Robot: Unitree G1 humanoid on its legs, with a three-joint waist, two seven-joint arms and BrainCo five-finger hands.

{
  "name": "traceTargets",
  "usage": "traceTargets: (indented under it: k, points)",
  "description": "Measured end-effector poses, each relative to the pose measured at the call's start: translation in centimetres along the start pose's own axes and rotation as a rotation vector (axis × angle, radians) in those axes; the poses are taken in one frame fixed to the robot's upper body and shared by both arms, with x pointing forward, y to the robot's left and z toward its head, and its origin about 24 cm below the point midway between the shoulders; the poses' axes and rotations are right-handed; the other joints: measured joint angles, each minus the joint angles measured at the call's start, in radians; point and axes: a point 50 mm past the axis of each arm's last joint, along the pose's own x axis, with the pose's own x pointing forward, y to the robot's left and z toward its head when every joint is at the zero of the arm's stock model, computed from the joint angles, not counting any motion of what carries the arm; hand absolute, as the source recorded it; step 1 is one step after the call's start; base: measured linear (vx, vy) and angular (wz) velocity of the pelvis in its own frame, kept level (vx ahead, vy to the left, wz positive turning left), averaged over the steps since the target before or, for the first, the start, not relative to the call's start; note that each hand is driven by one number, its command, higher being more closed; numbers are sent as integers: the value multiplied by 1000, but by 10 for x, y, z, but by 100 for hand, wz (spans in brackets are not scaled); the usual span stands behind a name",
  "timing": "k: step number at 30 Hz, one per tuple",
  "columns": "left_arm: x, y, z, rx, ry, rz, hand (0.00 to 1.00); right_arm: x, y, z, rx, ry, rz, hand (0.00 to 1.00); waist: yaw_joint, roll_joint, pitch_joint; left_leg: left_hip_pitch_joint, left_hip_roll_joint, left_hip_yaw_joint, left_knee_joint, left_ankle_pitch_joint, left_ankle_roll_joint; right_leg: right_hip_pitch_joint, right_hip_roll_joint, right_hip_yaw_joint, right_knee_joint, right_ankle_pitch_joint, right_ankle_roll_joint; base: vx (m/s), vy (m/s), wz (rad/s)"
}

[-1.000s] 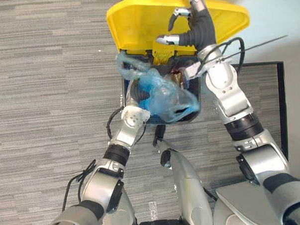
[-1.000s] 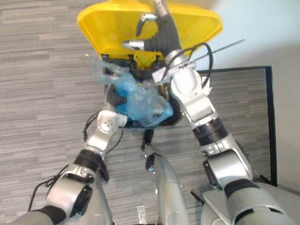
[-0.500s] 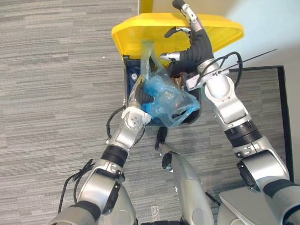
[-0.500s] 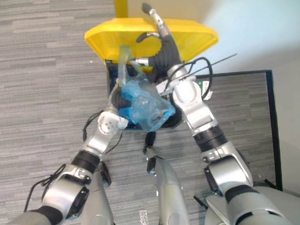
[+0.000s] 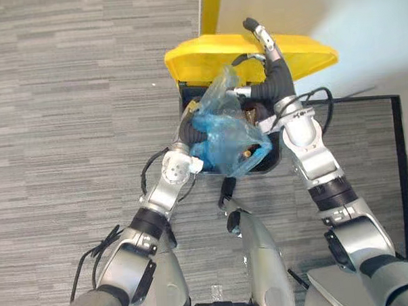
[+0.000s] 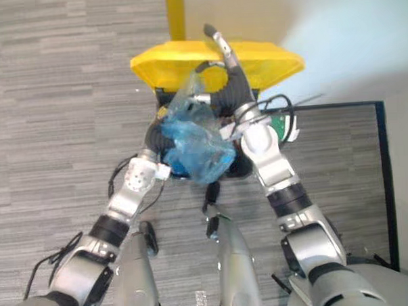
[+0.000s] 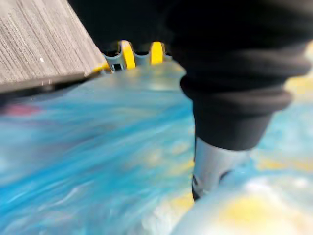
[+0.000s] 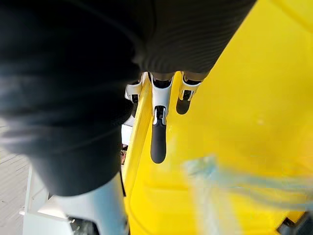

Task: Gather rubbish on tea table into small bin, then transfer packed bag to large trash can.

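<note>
The blue translucent bag (image 5: pixel 227 135) of rubbish sits bunched over the open mouth of the large trash can (image 5: pixel 183 98), covering much of the opening on the left and near sides. Its gathered neck stands up toward the far side, in front of the raised yellow lid (image 5: pixel 200 62). Something small and brown shows through the plastic low on the right of the bag, and more brown shows in the can's mouth just right of the bag.

The left hand (image 5: pixel 188 132) comes in from the near left and is sunk into the left side of the bag, its dark ribbed cover pressed against the plastic. Whether it is clenched on the bag cannot be told, since the plastic hides its grip. In the left wrist view the blue plastic (image 7: pixel 98 147) spreads past the hand, with the hand's own metal finger joints, reflecting yellow, beyond it.

The right hand (image 5: pixel 271 58) reaches over the right side of the can and lies flat against the underside of the lid, released and straight, propping the lid open and tilted away to the far side. In the right wrist view its fingers (image 8: pixel 158 142) lie straight along the yellow surface, and a blurred strip of the bag's plastic (image 8: pixel 220 181) crosses in front.

The can stands on a grey striped floor (image 5: pixel 66 98). A yellow post (image 5: pixel 210 10) rises just beyond the lid, against a pale wall (image 5: pixel 360 10). Black skirting edges the floor along the wall to the right of the can.
</note>
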Motion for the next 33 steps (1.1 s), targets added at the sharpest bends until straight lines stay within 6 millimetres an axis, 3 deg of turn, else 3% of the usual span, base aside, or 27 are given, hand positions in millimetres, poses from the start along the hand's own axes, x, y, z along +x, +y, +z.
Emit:
traceTargets:
  k: [4,6,11,18,24,27,33]
  points:
    - [-23,12,-7,-61,-6,8,0,-26,1,-24,8,103,3,0,3,1,0,35,-7,-20,-3,-7,15,51,-7,-12,0,-19,20,-62,-5,19]
    - [-46,21,-21,-127,33,18,0,-52,1,-44,18,190,2,0,9,2,-1,62,-22,-29,-22,-1,25,83,-18,-16,-10,-21,28,-70,-6,21]
    - [-73,36,-46,-206,137,46,0,-67,4,-60,-14,257,34,0,10,4,-1,87,-43,-36,-45,10,42,115,-25,-14,-41,-6,44,-42,-4,5]
    - [-113,42,-79,-278,296,47,0,-88,7,-78,-30,337,55,0,8,6,0,133,-67,-55,-72,15,52,163,-36,-15,-55,-4,47,-14,-7,4]
    - [-158,45,-114,-277,497,28,0,-107,14,-94,3,430,65,0,7,11,1,173,-70,-59,-80,15,52,207,-37,-16,-68,-1,52,-10,-3,2]
    - [-184,52,-133,-289,623,69,0,-124,27,-103,50,492,72,0,8,12,0,184,-70,-60,-80,15,52,215,-36,-16,-68,-1,53,-5,-7,-1]
    - [-216,34,-157,-304,812,62,0,-144,40,-118,60,615,82,0,11,29,-10,237,-67,-64,-73,12,47,279,-26,-19,-88,-4,57,-39,-12,0]
